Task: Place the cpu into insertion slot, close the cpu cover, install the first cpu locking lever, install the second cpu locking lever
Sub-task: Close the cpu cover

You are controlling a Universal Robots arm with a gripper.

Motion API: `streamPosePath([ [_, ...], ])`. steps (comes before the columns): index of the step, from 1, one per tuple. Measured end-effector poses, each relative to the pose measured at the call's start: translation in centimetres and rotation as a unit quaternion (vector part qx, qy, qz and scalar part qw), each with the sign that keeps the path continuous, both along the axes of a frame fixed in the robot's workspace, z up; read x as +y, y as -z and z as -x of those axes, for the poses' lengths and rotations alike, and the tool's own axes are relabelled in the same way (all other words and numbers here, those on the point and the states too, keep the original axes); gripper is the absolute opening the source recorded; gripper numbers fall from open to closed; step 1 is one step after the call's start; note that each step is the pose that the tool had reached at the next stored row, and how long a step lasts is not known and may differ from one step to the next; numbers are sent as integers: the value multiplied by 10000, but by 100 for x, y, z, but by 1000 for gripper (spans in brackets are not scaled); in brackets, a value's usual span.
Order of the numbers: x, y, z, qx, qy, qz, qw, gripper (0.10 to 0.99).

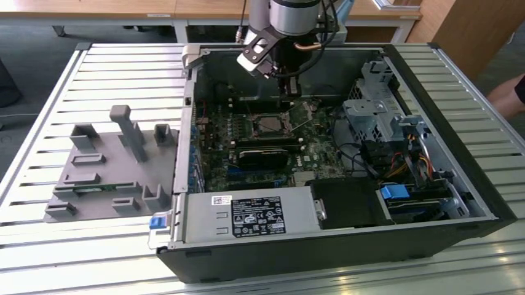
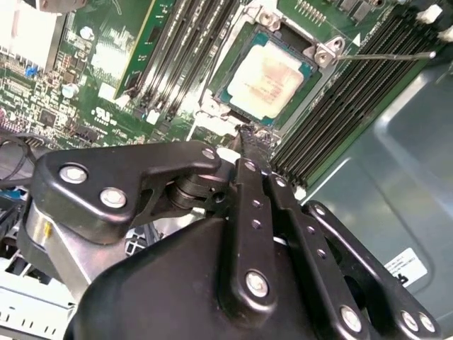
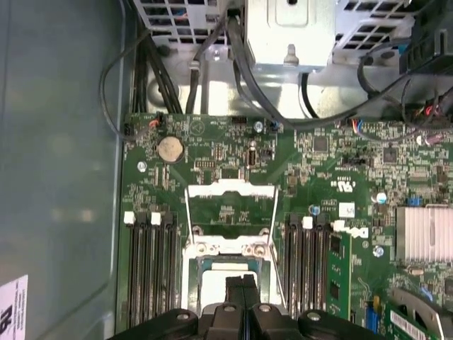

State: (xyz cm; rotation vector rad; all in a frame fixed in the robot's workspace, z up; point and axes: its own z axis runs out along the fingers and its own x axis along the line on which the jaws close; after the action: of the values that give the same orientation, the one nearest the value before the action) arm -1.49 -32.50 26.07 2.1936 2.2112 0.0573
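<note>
Hanging from the arm in the exterior view, the gripper [image 1: 292, 93] reaches down into the open computer case [image 1: 459, 123]. Its dark fingers are just above the green motherboard [image 1: 246, 163]. The cpu [image 1: 271, 125] lies close below and in front of the fingertips, sitting in the insertion slot [image 1: 253, 118]. A grey fixture [image 1: 107, 172] rests on the slatted table [image 1: 123, 61] outside the case, well apart from the gripper.

In the second wrist view the gripper [image 2: 245, 133] has its fingers drawn together, and nothing can be seen between them. Straight ahead of the tips, the cpu [image 2: 267, 74] sits flat in the insertion slot [image 2: 225, 92] with its pale face fully bare. A locking lever [image 2: 389, 55] stands out free beyond the socket's far corner. Rows of memory slots [image 2: 191, 49] flank the socket on either side of the fingers.

In the first wrist view only a thin dark seam parts the fingers of the gripper [image 3: 241, 282]. The cpu [image 3: 212, 283] shows beside and under the tips. Just beyond them the cpu cover [image 3: 230, 190] stands raised off the socket, with the board visible through its window. Farther ahead lie a coin battery [image 3: 170, 149] and loose cables [image 3: 113, 78].
</note>
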Motion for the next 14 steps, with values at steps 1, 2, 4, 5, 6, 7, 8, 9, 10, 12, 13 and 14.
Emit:
streamPosePath([
  [1,0,0,-16,0,-5,0,10000,106],
  [2,0,0,-32,0,-8,0,10000,106],
  [4,0,1,-75,1,-11,0,10000,106],
  [5,0,2,-104,1,-13,0,10000,106],
  [6,0,3,-127,3,-14,0,10000,106],
  [7,0,3,-146,3,-15,1,10000,106],
  [8,0,4,-165,4,-15,1,10000,106],
  [9,0,6,-184,5,-15,1,10000,106],
  [10,0,7,-200,5,-15,1,10000,106],
  [12,1,10,-226,5,-15,1,10000,106],
  [13,1,11,-240,5,-15,1,10000,106],
  [14,2,12,-253,5,-15,1,10000,106],
])
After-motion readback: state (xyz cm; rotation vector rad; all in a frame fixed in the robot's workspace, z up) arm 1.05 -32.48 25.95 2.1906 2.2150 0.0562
